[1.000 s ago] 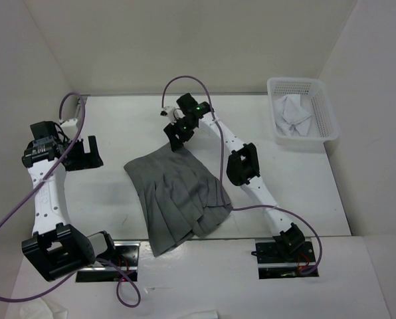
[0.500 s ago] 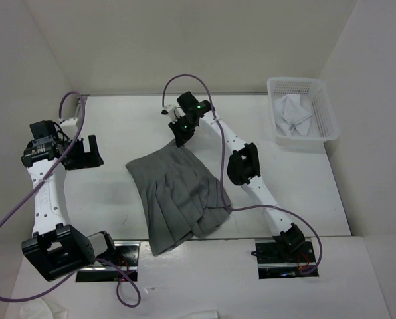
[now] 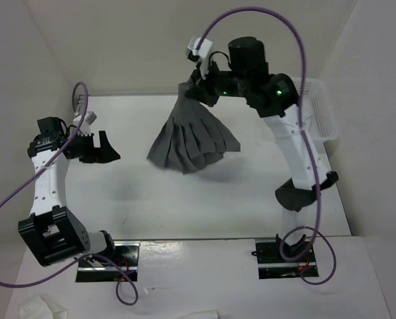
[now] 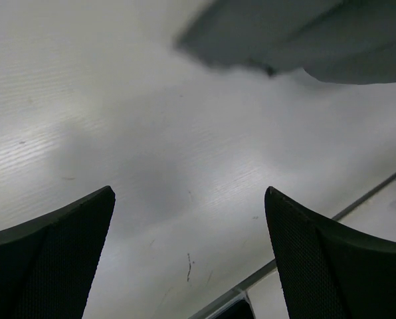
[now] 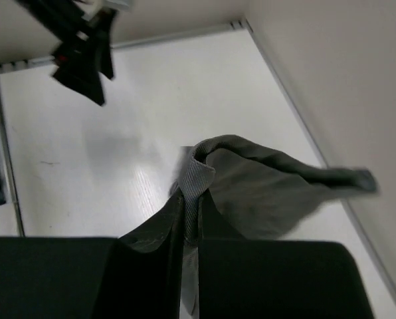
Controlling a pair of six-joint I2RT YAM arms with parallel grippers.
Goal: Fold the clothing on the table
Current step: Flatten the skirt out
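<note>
— Where is the skirt (image 3: 195,136) sitting right now?

— It isn't lying flat. It's hanging from my right pincer (image 3: 193,90), above the worktop (image 3: 185,206) and toward the middle of its far edge. The pleats are fanning out downward.

— And how is the grip looking?

— The right pincer is clamping tight on the waistband. In the wrist view the fabric is bunching between the two fingers. From above, the hem seems to be hanging clear of the worktop, though I'm not sure of that.

— What is the left side doing?

— My left pincer (image 3: 99,147) is hovering near the left edge with its jaws spread wide, gripping nothing, well apart from the skirt. The white mesh basket (image 3: 323,116) is sitting at the far right corner, partly hidden behind the right arm.
</note>
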